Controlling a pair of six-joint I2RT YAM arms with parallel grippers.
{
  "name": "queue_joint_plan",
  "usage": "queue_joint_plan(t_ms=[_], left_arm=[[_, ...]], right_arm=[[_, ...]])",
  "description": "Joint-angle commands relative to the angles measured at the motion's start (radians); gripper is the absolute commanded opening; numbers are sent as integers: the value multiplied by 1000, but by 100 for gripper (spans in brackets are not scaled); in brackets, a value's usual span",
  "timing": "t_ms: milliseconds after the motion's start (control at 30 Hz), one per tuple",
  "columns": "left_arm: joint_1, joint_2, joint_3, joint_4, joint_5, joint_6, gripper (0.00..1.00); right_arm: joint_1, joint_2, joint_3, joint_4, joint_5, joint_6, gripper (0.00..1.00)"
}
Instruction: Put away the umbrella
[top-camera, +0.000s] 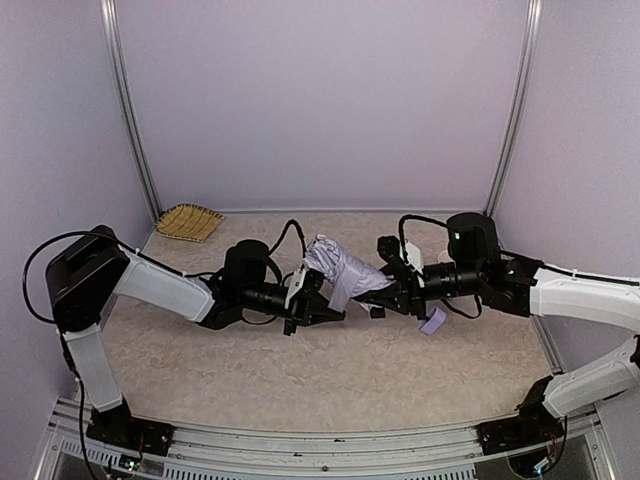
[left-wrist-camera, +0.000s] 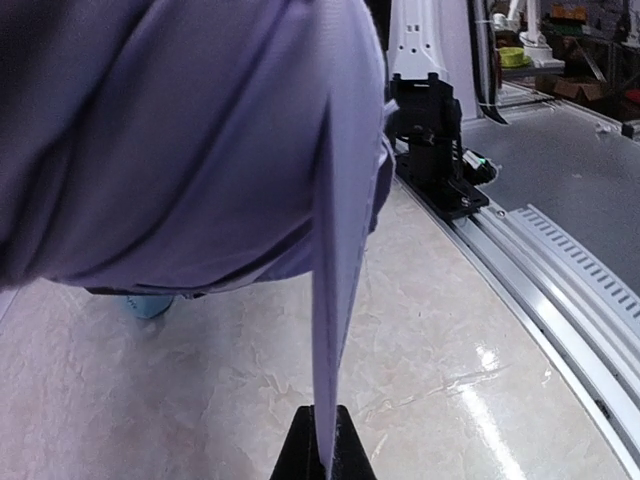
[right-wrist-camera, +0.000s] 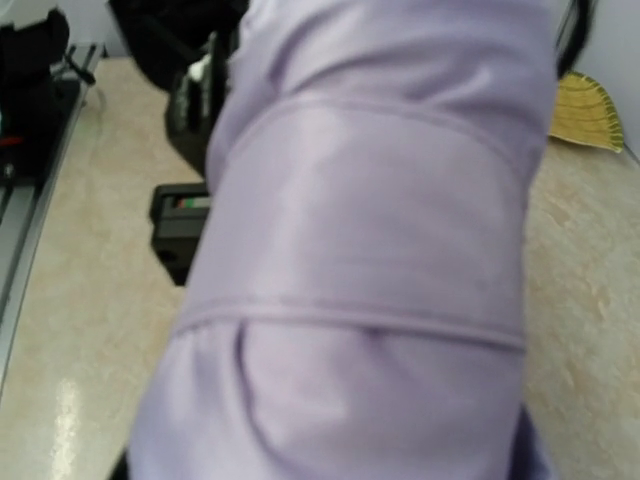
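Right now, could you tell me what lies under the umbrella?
Under the umbrella, the left wrist view shows marbled table and a light-blue sliver; fabric covers the rest of it.

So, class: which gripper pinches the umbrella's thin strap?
The left gripper: the strap runs down into its shut fingertips, while the right gripper meets the bundled umbrella.

White shells cover black joint housings on my left arm (top-camera: 160, 285) and right arm (top-camera: 585, 295), with black cables (top-camera: 292, 223) looping off both. The left gripper (top-camera: 322, 308) and right gripper (top-camera: 380, 295) are black; a green light (top-camera: 457, 228) dots the right arm.
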Motion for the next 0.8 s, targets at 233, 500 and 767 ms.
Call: queue_joint_plan(t_ms=[233, 500, 767], left_arm=[[56, 34, 49, -120, -11, 72, 0], [59, -52, -9, -4, 78, 75, 0], [83, -55, 117, -131, 102, 192, 0]], right_arm=[[250, -169, -146, 127, -68, -126, 0], [236, -191, -37, 106, -180, -253, 0], [274, -178, 20, -91, -67, -445, 0]])
